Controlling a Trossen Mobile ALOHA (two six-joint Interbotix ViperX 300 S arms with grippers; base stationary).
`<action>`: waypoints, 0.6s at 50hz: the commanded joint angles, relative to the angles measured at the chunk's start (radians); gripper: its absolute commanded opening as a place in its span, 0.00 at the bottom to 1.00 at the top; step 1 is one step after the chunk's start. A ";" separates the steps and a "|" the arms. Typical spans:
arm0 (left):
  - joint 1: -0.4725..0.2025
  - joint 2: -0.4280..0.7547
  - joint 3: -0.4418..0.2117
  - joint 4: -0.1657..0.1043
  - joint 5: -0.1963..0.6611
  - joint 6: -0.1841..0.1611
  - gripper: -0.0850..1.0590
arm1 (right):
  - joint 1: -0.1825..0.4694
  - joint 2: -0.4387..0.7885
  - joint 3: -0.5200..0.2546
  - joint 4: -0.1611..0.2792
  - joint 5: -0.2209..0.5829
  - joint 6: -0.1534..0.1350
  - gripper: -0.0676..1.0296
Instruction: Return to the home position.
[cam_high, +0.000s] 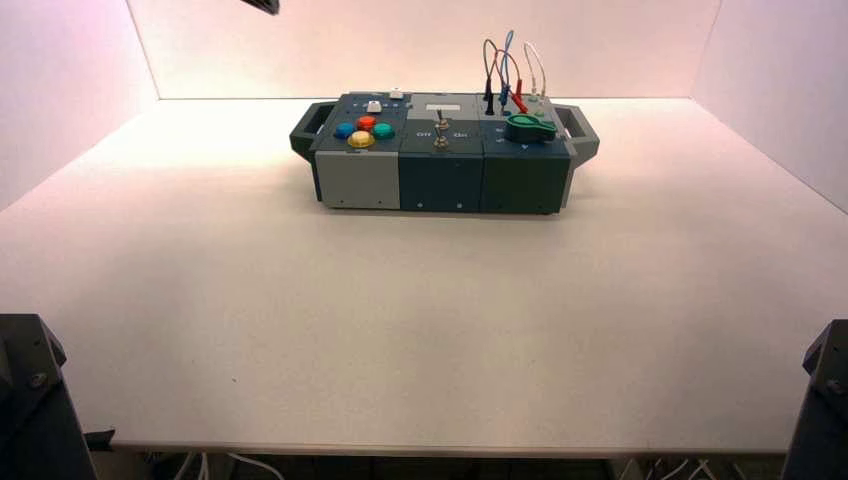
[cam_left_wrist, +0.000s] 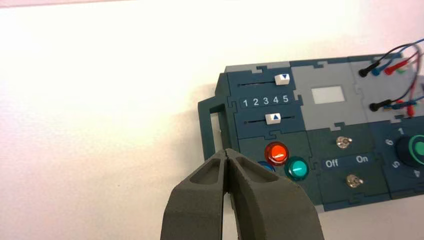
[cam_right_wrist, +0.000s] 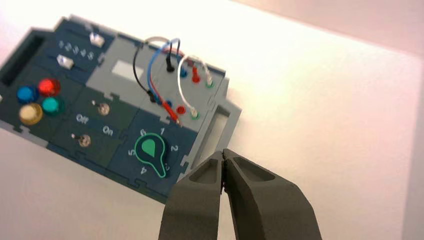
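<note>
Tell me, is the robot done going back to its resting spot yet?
Not quite, it seems. Both arms are off the box, touching nothing. The left gripper is shut above the box's button end, and the right gripper is shut above its knob end. What's left is pulling them back to rest.

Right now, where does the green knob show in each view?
High view: green knob on the box's right section, below the wires.
Left wrist view: partly cut off at the picture's edge.
Right wrist view: inside the number ring.
Shared landmark: the Off/On label.
</note>
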 joint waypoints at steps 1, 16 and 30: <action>0.025 -0.100 0.040 0.002 -0.048 0.002 0.05 | -0.018 -0.089 0.015 0.003 -0.043 0.000 0.04; 0.106 -0.328 0.193 0.009 -0.129 0.020 0.05 | -0.057 -0.316 0.155 0.006 -0.091 0.021 0.04; 0.115 -0.428 0.281 0.011 -0.129 0.086 0.05 | -0.138 -0.466 0.258 0.008 -0.118 0.029 0.04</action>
